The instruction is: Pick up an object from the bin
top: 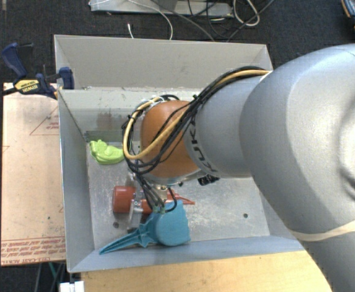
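My gripper hangs low in the front left part of the bin, mostly hidden under the arm's orange cover. A red cylinder lies right against its left side. Just in front of it lies a light blue funnel-shaped thing, its long spout pointing left toward the bin's front corner. A thin red-orange strip pokes out to the gripper's right. Whether anything is gripped is hidden.
A lime green lump lies near the left wall, behind the gripper. The big grey arm covers the bin's right half. Bare floor shows to the right of the funnel, toward the front wall.
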Available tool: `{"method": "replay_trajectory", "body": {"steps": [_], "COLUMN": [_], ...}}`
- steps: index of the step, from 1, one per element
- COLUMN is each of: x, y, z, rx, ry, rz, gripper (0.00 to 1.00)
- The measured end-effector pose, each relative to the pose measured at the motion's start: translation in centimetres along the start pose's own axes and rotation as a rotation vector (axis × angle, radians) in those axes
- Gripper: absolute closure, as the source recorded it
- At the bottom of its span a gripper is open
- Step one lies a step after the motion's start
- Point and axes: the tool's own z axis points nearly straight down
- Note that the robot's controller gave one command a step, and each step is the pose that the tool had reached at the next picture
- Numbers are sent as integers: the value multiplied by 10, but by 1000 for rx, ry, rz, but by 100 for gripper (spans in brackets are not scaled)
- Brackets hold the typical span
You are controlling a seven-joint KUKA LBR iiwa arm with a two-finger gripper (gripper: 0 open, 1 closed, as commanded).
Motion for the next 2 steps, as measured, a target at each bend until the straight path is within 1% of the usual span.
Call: {"method": "replay_trajectory", "body": {"steps": [1, 2], "x": [12, 12], "y": [5, 5], "z": [0, 0], "rx": [-1, -2], "ry": [2, 2], "rz": [79, 80], "gripper": [100, 100]}}
